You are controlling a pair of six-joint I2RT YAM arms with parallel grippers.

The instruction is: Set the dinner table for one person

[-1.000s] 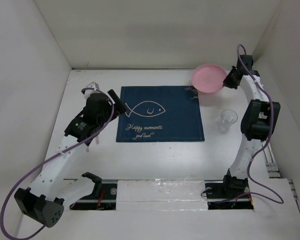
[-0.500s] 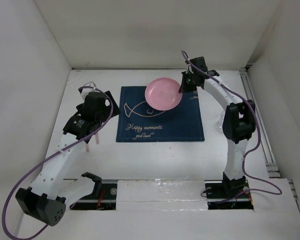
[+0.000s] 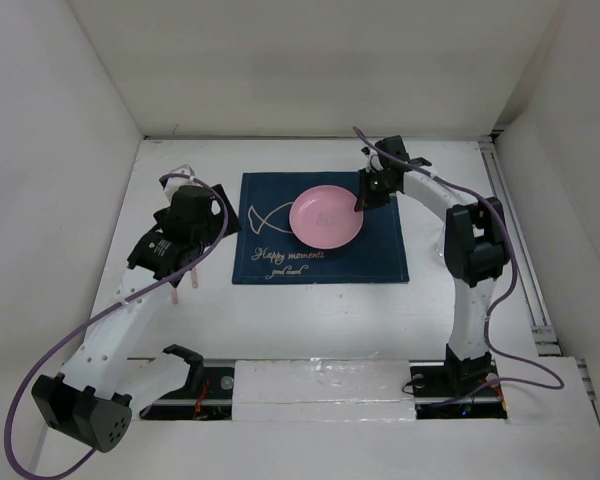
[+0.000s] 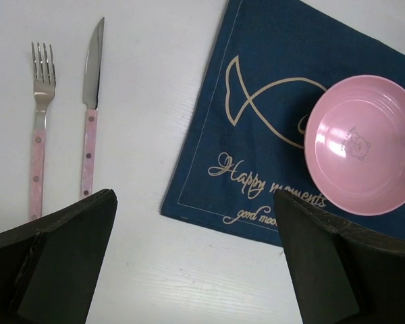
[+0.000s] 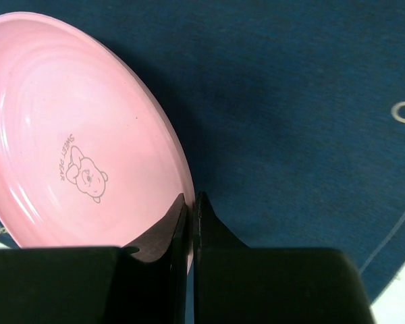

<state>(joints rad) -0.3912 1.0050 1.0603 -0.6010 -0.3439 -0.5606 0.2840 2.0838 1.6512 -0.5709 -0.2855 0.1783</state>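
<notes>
A pink plate (image 3: 325, 217) with a bear drawing lies over the middle-right of the navy fish placemat (image 3: 280, 255) on the white dinner table (image 3: 310, 320). My right gripper (image 3: 361, 199) is shut on the plate's right rim; in the right wrist view the fingers (image 5: 191, 202) pinch the rim of the plate (image 5: 74, 135) above the placemat (image 5: 290, 101). I cannot tell whether the plate rests on the cloth. My left gripper (image 4: 194, 202) is open and empty, hovering above the table left of the placemat (image 4: 270, 101). The plate also shows in the left wrist view (image 4: 361, 145).
A fork (image 4: 37, 155) and a knife (image 4: 89, 128) with pink handles lie side by side on the table left of the placemat, under the left arm (image 3: 170, 245). White walls enclose the table on three sides.
My right gripper has carried the plate from the back right corner leftward and down over the placemat. The left arm has barely moved.
</notes>
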